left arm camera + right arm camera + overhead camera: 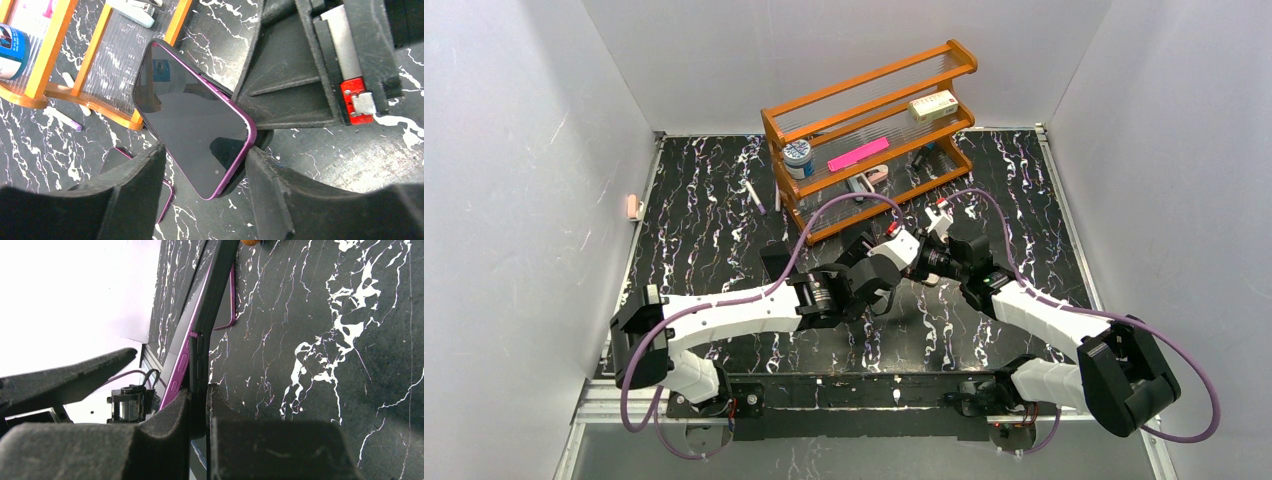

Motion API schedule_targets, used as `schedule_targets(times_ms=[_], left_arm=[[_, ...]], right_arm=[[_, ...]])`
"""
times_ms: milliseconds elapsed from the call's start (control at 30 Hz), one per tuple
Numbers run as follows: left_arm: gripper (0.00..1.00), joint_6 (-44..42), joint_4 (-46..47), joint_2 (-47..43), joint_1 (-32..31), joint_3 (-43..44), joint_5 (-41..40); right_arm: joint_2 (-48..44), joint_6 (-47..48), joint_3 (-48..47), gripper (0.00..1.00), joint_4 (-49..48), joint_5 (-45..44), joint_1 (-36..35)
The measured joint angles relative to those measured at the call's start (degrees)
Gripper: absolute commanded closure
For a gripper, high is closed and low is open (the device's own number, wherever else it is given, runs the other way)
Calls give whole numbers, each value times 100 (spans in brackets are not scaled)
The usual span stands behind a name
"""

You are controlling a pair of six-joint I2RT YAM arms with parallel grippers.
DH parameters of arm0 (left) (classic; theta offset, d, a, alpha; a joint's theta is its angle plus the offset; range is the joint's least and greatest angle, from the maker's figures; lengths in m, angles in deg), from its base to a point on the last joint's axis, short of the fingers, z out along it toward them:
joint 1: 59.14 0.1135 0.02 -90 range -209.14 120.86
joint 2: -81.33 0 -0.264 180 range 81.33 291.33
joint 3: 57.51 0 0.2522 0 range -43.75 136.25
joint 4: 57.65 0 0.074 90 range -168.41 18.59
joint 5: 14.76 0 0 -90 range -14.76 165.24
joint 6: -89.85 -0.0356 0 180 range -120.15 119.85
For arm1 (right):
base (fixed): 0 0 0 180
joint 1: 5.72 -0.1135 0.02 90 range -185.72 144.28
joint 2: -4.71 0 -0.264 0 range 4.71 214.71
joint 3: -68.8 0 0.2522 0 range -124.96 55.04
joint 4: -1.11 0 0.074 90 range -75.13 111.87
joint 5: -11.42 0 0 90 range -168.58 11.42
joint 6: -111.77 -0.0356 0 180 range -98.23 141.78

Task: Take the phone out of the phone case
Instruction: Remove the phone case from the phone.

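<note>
The phone (192, 125) has a purple rim and a dark screen and is held tilted above the table. It sits partly lifted out of a black case (212, 295), whose edge shows behind it in the left wrist view (260, 142). My right gripper (200, 405) is shut on the case's side wall, with the purple phone edge (180, 365) just left of its jaws. My left gripper (205, 170) spans the phone's lower corner, its fingertips (157, 152) still closing. In the top view both grippers, left (906, 245) and right (924, 268), meet mid-table.
An orange wire rack (874, 130) stands at the back with a tin, a pink bar and a box on it. A flat dark object with a purple rim (117, 160) lies on the table left of the grippers. A pen (754, 195) lies left of the rack.
</note>
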Motion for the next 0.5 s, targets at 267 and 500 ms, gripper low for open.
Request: schedule_targets(times_ms=[267,500], left_arm=[[58,-103,9,369,-129,138,-289],[75,-238,111,839,-223,144,-658]], right_arm=[[28,-140,50,99,-37,-81,20],[28,-293,160,99,4,-125,24]])
